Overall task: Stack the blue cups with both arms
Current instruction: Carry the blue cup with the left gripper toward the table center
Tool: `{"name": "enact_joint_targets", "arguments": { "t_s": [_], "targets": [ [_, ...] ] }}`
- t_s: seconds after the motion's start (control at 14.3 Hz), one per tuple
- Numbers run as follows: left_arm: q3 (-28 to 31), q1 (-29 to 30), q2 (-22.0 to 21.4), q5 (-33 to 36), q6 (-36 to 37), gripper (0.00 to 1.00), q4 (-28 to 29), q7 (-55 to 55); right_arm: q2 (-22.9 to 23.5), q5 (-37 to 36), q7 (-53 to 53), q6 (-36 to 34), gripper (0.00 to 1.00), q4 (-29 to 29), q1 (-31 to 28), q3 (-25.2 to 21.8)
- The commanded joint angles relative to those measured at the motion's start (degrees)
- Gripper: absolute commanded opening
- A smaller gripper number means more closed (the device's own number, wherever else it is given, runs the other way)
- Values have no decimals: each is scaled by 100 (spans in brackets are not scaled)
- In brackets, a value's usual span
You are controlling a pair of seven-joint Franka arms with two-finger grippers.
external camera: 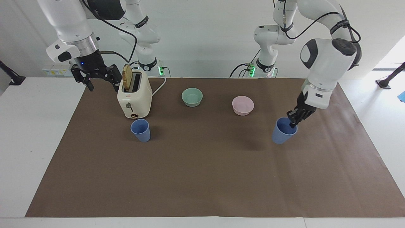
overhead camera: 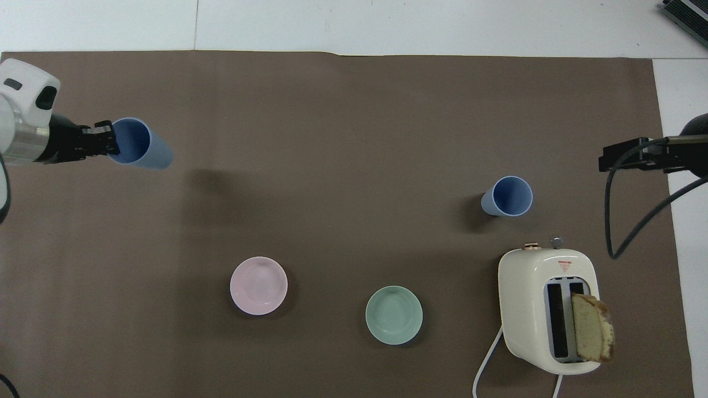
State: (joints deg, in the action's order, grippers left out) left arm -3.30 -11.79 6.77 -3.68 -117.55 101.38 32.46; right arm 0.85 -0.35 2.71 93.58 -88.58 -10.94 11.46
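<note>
Facing view: our left gripper [external camera: 293, 120] pinches the rim of a tilted cup [external camera: 282, 130] in the air; our right gripper [external camera: 96, 76] waits spread beside the toaster [external camera: 134, 96]. Overhead view: the second cup [overhead camera: 509, 196] stands just beyond the toaster; we should level the carried one before lowering.

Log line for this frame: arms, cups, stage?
left gripper: shut on held cup, airborne | right gripper: open, waiting beside toaster | standing cup: untouched | stage: transport

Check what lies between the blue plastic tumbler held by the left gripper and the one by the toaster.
Nothing: in both views only bare brown mat separates held tumbler from standing tumbler.
</note>
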Motion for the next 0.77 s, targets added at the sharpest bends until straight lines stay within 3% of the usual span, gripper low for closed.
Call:
{"name": "enact_joint_targets", "arguments": {
  "t_s": [0.0,0.28,0.7],
  "targets": [
    [110,-681,87,113,83,0,-75,733,-94,-26,-95,-24,100,-80,-57,32],
    [110,-1447,552,131,-346,0,-57,1262,-94,-26,-95,-16,100,-80,-57,32],
    [110,-1782,975,350,-848,0,-48,1499,-94,-26,-95,-16,100,-89,-57,32]
  ]
}}
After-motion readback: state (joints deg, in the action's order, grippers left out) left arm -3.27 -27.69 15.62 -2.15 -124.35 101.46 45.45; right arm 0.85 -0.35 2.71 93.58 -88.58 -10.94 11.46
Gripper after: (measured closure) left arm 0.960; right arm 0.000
